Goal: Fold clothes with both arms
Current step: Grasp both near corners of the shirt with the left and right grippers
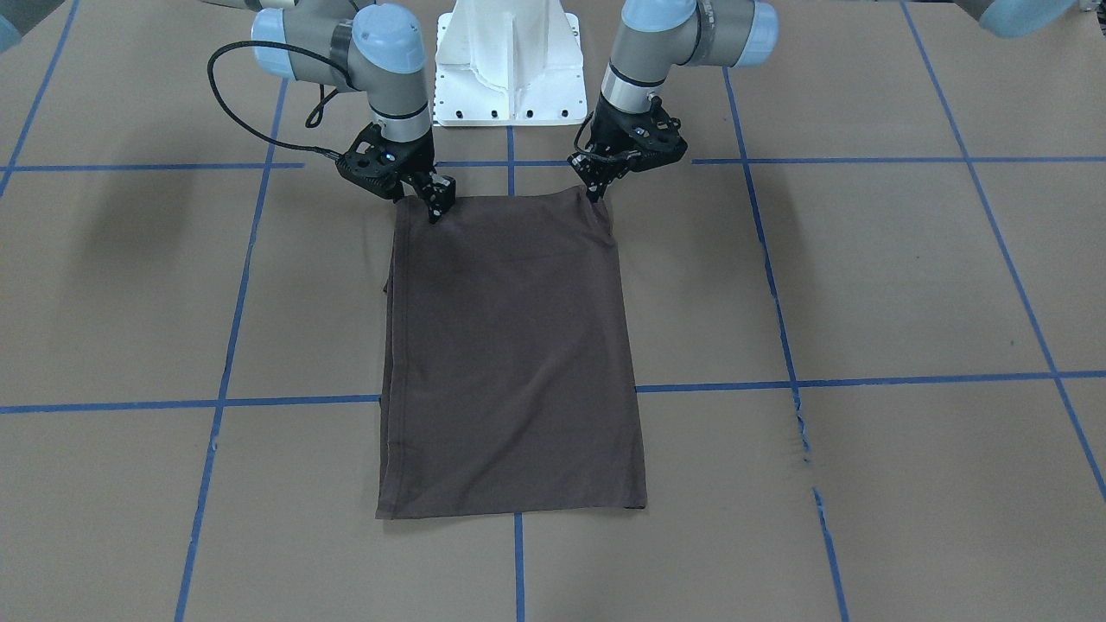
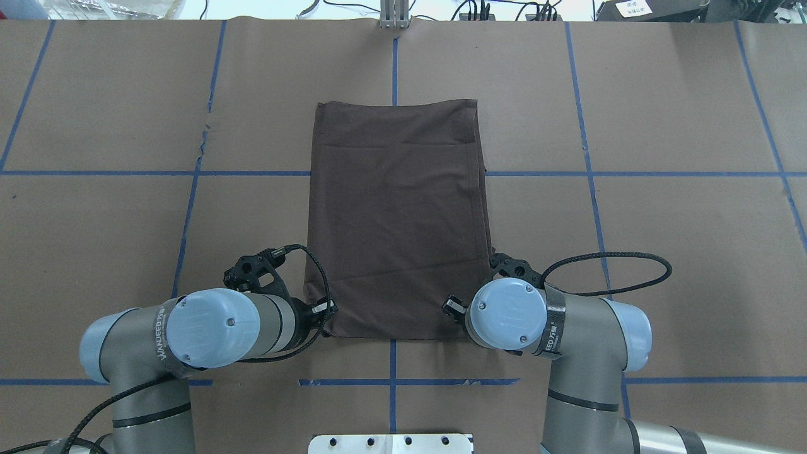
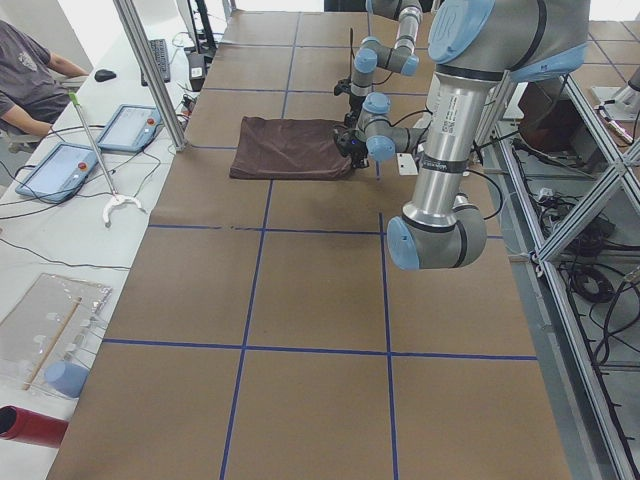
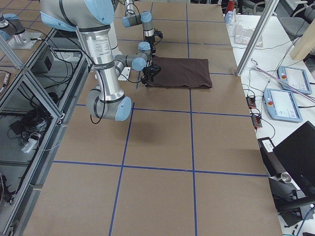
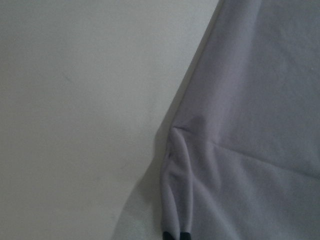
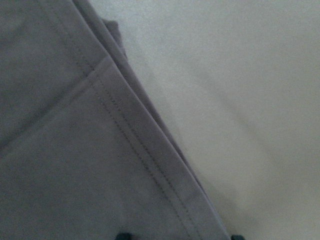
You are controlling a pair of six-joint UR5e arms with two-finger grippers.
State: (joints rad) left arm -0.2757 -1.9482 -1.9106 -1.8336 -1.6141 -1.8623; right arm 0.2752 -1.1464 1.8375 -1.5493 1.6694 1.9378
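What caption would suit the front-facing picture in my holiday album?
Left claw and right claw at two corners of a folded brown T-shirt on a blue-taped table.

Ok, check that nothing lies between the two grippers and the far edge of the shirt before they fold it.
Nothing visible does. The dark brown folded T-shirt lies flat, the left gripper and right gripper at its near corners, and no object rests on the cloth up to its far edge.
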